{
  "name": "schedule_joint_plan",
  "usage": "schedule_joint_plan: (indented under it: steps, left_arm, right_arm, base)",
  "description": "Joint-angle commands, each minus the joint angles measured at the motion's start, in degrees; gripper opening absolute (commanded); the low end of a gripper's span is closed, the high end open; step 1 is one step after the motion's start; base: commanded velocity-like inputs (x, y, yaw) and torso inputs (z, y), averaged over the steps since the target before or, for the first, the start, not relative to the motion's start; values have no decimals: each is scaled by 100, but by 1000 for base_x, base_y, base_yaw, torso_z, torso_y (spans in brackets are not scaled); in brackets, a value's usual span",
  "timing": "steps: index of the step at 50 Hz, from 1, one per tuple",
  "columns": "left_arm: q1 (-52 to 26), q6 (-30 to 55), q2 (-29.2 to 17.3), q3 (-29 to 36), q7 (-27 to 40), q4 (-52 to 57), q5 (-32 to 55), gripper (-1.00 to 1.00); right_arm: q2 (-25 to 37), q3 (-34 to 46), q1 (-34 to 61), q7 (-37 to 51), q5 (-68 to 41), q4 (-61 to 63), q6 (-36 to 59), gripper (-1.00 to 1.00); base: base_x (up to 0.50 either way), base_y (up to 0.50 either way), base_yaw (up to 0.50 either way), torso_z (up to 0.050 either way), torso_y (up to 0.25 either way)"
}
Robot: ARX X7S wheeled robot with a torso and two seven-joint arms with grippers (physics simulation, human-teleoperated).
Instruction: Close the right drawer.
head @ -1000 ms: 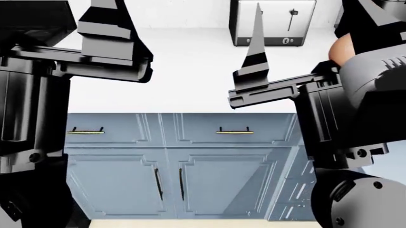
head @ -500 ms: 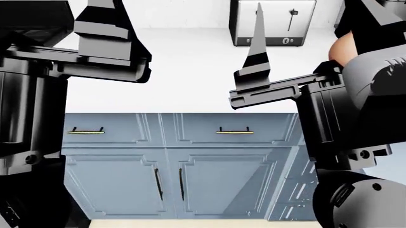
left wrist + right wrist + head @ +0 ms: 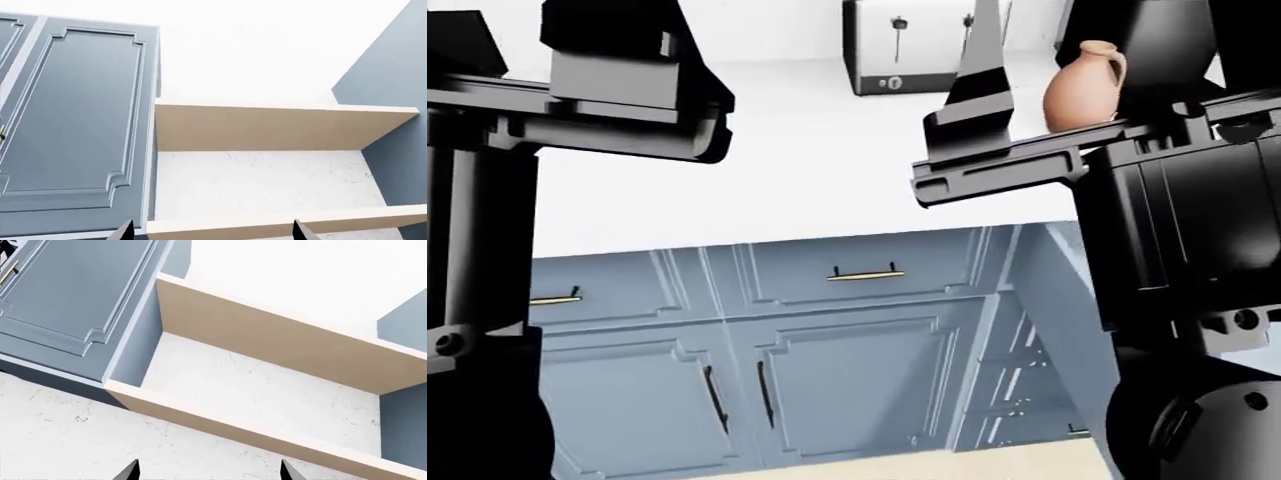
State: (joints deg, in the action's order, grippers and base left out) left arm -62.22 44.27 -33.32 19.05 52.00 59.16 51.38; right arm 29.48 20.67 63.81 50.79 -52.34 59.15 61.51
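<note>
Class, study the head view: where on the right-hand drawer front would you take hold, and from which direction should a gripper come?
Grip the brass bar handle of the right drawer at its middle, coming straight from the front. The bar runs horizontally and seems to stand off the panel on two posts, so fingers probably fit best above and below it.

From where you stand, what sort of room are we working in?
Most likely a kitchen: a white countertop carries a toaster and a clay jug, with blue-grey drawers and cabinet doors below it.
</note>
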Motion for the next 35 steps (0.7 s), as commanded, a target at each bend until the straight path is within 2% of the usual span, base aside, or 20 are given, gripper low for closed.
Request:
schedule_joint_plan:
  steps: [1, 35]
  left_arm:
    - [-121, -146, -133, 150, 159, -10, 105, 100]
    - [-234, -424, -343, 430, 346, -74, 166, 100]
  right_arm:
    - [143, 110, 210, 289, -316, -23, -101, 100]
    - [351, 380, 326, 507, -446, -101, -394, 100]
  base:
    - [0, 0, -500, 0, 0]
    - [0, 0, -500, 0, 0]
